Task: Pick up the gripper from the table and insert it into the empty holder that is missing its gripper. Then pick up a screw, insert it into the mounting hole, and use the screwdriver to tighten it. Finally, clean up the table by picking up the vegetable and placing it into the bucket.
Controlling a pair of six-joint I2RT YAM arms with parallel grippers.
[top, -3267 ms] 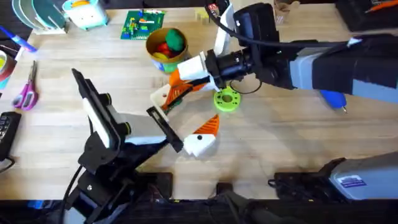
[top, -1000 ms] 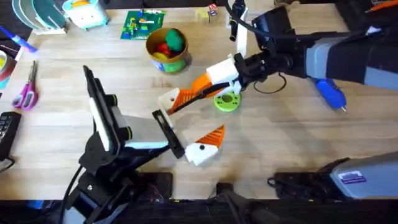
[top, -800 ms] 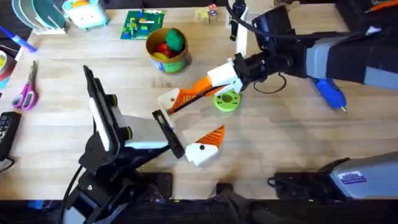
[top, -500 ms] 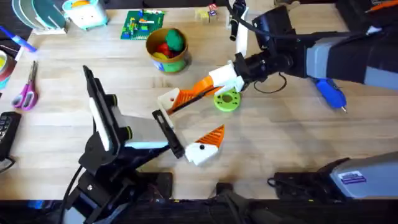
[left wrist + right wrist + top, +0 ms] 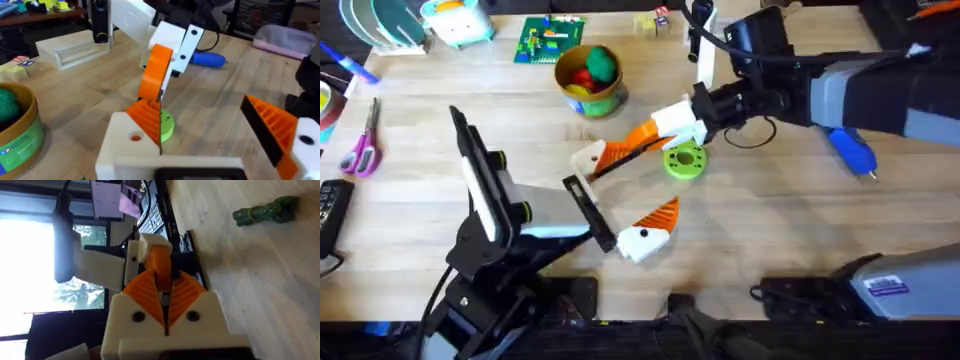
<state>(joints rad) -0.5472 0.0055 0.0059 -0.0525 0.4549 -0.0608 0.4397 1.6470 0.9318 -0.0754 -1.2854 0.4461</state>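
Seating the finger into its mount.
Right jaws (image 5: 612,157) clamp the gripper (image 5: 638,135), light rigid plastic; left jaws' state unclear.

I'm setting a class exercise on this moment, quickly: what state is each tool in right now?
Left tool: open, holding nothing.
Right tool: closed on the orange gripper piece.

Overhead camera looks down and forward across the table (image 5: 440,100); left wrist camera, close behind its pincer, faces the right gripper (image 5: 156,80) head-on, while the right wrist camera looks back, sharing that meeting point.
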